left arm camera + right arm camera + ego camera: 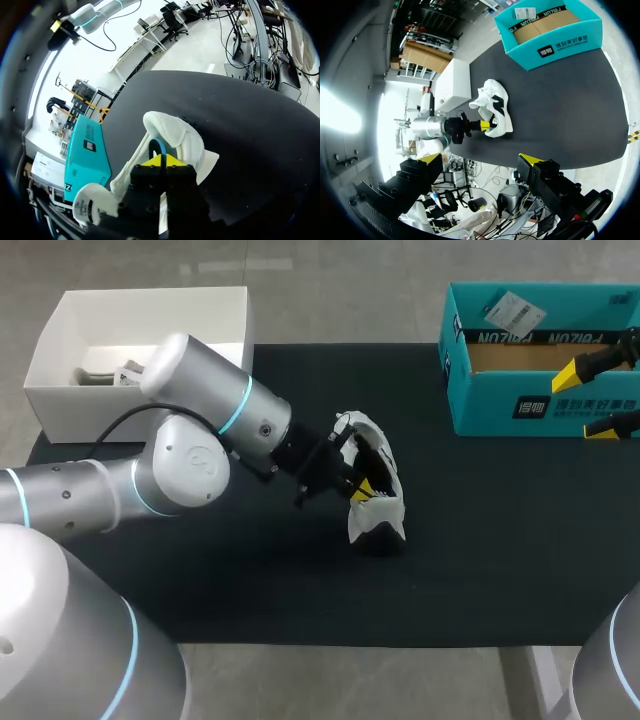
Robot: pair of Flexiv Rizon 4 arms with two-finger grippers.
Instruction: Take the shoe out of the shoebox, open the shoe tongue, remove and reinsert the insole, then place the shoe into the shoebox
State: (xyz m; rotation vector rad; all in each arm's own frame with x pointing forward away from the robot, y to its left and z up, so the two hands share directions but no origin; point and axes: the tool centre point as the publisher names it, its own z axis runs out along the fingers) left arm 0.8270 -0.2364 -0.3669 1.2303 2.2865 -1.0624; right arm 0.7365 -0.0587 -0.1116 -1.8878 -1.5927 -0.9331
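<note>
A white shoe with black trim [376,502] rests on the black mat, near the middle. My left gripper [362,483] is at its opening. In the left wrist view the yellow tips [161,161] are pressed together on a thin blue edge [156,146] that rises out of the shoe [177,135]; it looks like the insole. The teal shoebox [540,412] stands open at the back right, with bare cardboard inside. My right gripper [592,398] hangs wide open at the box's right end, holding nothing. From the right wrist view the shoe [495,107] lies far ahead of the right gripper [480,160].
A white open box [70,418] with small items inside sits at the back left, off the mat's corner. The black mat [480,550] covers most of the table. My left arm stretches across the left half of the mat.
</note>
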